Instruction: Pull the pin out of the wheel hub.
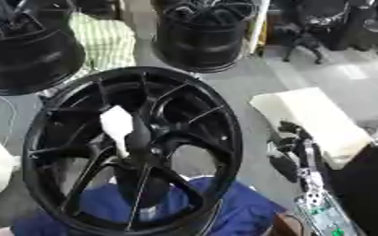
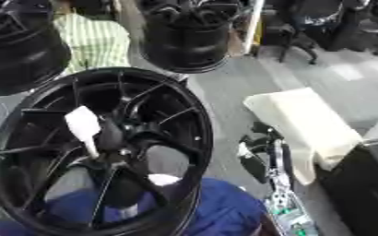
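Still w/ white pin (image 1: pixel 117 125) in wheel hub (image 1: pixel 136 147); right hand (image 1: pixel 293 152) fingers relaxed, apart.

- The wheel hub (image 1: pixel 133 150) stands at the centre, its lower rim on a cloth (image 1: pixel 240 209) at 6 o'clock.
- The pin (image 1: pixel 118 126) sits at its middle.
- Two more wheels lie at 10 o'clock (image 1: pixel 27 50) and 12 o'clock (image 1: pixel 200 39).
- The right hand (image 1: pixel 293 152) is at 3 o'clock, apart from the hub.
- A foam block (image 1: pixel 313 122) lies behind the hand.
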You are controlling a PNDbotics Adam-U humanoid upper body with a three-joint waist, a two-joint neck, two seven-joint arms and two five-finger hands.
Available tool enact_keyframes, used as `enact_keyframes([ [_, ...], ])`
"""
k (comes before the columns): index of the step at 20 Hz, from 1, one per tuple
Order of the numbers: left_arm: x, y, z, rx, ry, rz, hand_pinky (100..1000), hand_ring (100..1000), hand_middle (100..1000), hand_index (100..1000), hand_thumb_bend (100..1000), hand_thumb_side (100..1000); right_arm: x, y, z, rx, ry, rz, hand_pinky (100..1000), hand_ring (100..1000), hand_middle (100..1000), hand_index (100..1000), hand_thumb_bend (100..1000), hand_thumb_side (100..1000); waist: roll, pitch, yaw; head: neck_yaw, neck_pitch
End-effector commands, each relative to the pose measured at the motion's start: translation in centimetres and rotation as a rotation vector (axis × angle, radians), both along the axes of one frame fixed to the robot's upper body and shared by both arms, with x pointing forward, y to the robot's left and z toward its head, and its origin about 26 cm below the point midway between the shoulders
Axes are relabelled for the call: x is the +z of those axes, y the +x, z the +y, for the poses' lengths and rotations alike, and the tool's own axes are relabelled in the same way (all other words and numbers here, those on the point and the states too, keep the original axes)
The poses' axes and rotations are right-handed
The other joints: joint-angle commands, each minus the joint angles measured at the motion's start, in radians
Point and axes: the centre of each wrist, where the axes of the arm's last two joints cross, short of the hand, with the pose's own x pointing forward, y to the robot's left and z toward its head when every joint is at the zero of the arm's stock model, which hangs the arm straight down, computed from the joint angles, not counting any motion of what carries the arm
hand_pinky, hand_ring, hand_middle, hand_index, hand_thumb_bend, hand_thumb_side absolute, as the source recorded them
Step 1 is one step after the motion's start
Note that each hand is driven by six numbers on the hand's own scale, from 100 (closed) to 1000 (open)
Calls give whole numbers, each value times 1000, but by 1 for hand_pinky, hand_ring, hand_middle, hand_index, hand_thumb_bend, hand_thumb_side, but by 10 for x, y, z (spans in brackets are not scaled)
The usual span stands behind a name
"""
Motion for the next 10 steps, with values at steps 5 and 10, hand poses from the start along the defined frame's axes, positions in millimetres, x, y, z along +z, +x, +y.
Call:
enact_keyframes([
  [5, 12, 3, 1, -4, 19, -37, 468, 900, 628, 772, 121, 539, 8, 2, 0, -4, -6, -30, 521, 552, 674, 790, 100, 100, 4, -7, -1, 0, -8],
  [10, 29, 11, 7, -19, 59, -96, 469, 898, 630, 774, 122, 537, 8, 1, -1, -8, -9, -28, 520, 550, 669, 788, 100, 100, 10, -11, -2, -4, -7],
])
